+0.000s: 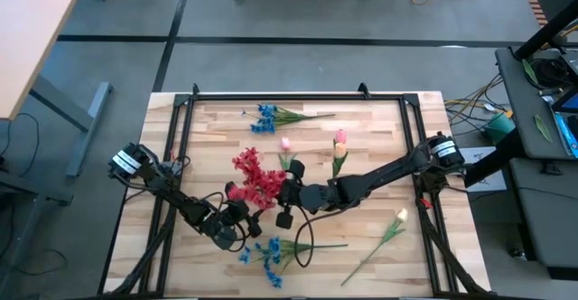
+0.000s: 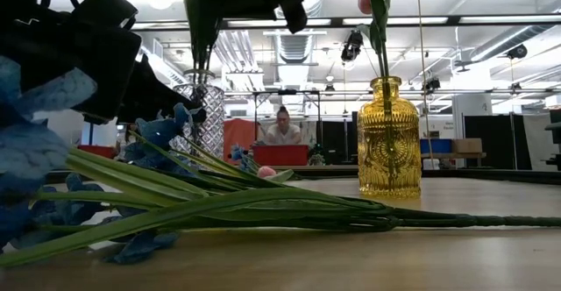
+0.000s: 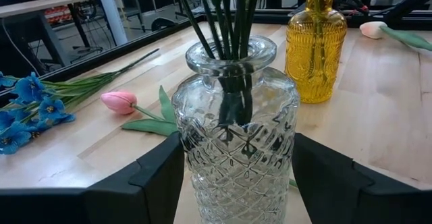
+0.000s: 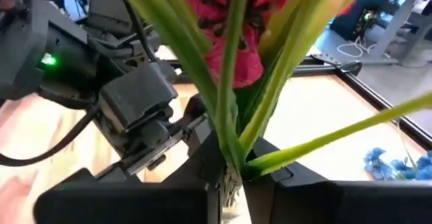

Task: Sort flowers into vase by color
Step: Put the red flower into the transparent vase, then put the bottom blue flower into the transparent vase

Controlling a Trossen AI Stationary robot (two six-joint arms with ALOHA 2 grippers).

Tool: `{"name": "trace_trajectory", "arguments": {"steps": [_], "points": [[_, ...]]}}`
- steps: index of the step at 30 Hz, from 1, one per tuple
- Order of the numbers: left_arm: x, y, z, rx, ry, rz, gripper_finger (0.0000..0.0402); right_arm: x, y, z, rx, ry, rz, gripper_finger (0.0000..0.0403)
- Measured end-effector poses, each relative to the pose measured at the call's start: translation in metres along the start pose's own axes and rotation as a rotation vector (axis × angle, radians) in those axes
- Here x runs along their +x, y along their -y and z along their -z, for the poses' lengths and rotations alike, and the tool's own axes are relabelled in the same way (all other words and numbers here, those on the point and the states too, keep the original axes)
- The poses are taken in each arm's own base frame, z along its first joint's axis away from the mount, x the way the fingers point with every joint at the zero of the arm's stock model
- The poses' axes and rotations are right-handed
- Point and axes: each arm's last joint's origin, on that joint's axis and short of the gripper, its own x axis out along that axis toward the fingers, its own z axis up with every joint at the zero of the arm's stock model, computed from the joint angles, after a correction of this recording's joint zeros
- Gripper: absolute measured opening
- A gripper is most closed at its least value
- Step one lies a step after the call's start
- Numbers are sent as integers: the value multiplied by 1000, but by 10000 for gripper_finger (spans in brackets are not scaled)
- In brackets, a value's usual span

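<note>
Blue flowers [image 2: 131, 199] are lying closest to the low camera, stems stretching across the wooden table [image 1: 379, 128]. Behind them, the clear glass vase [image 3: 236, 136] is sitting between the spread fingers of the left gripper [image 3: 236, 183], gripped at its sides, with red flowers [image 1: 255, 178] standing in it. Above it, the right gripper [image 4: 233, 177] is pinching the red spray's green stems fully closed. Farther back, the yellow vase [image 2: 388, 138] is holding a pink tulip [image 1: 340, 138]. More blue flowers, a second pink tulip [image 3: 120, 101] and a cream tulip [image 1: 400, 216] are lying loose on the table.
</note>
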Motion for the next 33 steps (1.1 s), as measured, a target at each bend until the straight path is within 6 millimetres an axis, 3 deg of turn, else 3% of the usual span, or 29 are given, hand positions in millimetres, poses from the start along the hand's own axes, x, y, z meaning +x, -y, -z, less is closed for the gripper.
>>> {"name": "trace_trajectory", "arguments": {"steps": [6,14,20,33], "points": [[0,0,0,0,0,0,226,0,-1,0,-18,1,-2,54],[0,0,0,0,0,0,227,0,-1,1,-12,-9,-2,143],[0,0,1,5,-1,-1,253,-3,0,-1,-14,-11,-5,200],[-2,1,-2,12,3,7,295,-24,-1,-16,3,-22,-28,258]]}}
